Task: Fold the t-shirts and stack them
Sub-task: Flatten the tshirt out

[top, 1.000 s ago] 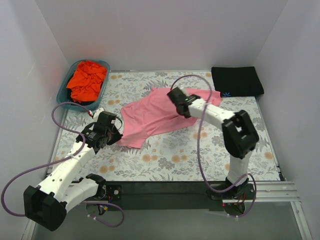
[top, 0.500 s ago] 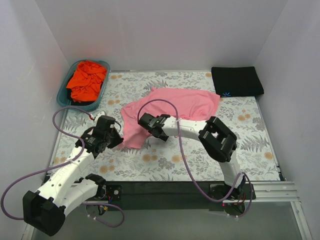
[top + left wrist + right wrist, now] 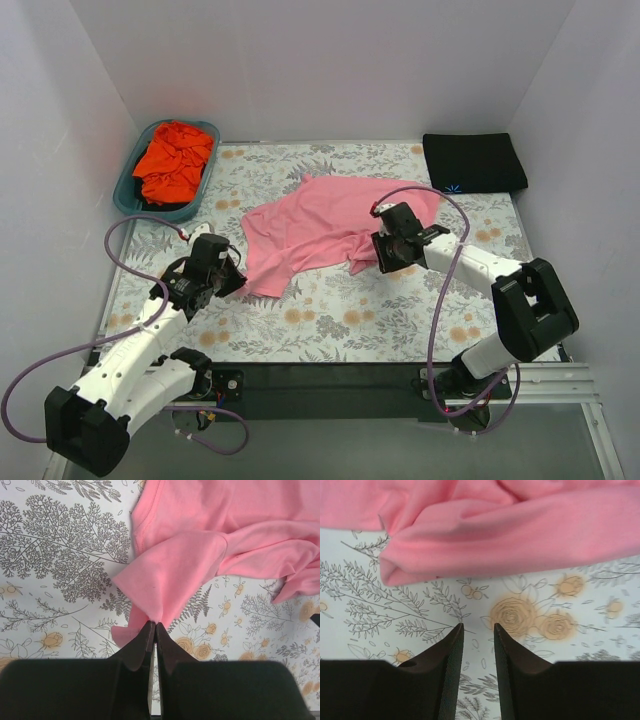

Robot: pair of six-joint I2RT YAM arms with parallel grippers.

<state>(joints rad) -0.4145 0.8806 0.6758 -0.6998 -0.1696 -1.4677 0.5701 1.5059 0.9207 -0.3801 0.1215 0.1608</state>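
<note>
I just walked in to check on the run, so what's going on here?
The left gripper pinches an edge of the pink t-shirt, which lies rumpled on the table. The right gripper hovers open beside its near edge, holding nothing. The black t-shirt lies folded at the far right; the orange-red t-shirt is bunched in the teal basket.

Pink tee [image 3: 330, 225]: unfolded, rumpled, laid mid-bench [image 3: 400, 315], slanted near-left to far-right; near-left corner pinched in left hand [image 3: 232, 283].
Black tee [image 3: 474, 160]: folded flat, far-right corner, small blue logo at near edge.
Orange-red tee [image 3: 173, 160]: bunched, heaped in basket [image 3: 124, 192], far left.
</note>
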